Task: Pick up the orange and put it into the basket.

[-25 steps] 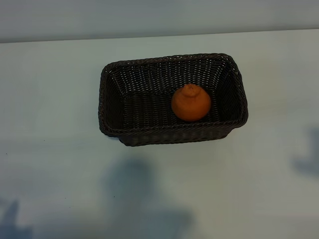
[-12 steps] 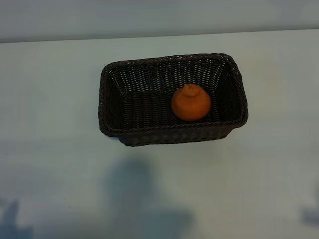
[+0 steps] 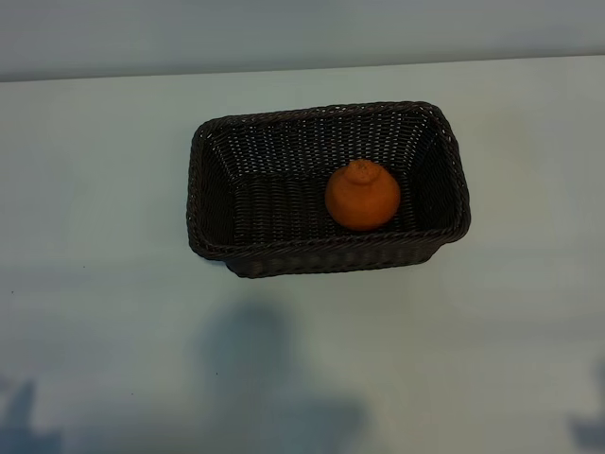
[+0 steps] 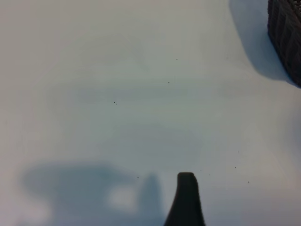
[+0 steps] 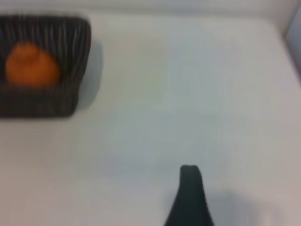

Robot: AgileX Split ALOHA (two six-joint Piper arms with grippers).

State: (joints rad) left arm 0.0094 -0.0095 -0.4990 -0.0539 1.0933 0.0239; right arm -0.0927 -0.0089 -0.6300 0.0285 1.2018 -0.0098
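A: The right gripper (image 5: 189,200) first: what can you see of it?

B: One dark finger (image 5: 189,188) over the bare white table (image 3: 104,189), with the basket (image 3: 326,260) well away from it. Nothing is held, and the jaws stand wide apart. The left gripper (image 4: 186,202) is the same: one dark finger (image 4: 186,193) above the table, jaws wide and empty, with only a corner of the basket in its view.

A: What differs from a second ago?

B: In the exterior view, a blurred bluish shape (image 3: 591,430) at the right edge has slid down, from mid-height to the near right corner. I cannot tell whether it is an arm or a shadow. The basket and the orange (image 3: 362,196) have not shifted.

A: How does the basket lie?

B: Opening upward, near the middle of the table. Its long axis runs left to right in the exterior view, with the right end turned slightly away from the camera.

A: And the orange?

B: It lies inside the basket, on the woven floor of the right half, closer to the near wall than to the far one. It is round, so it has no real long axis. Its bumpy knob points up, leaning a little toward the far wall.
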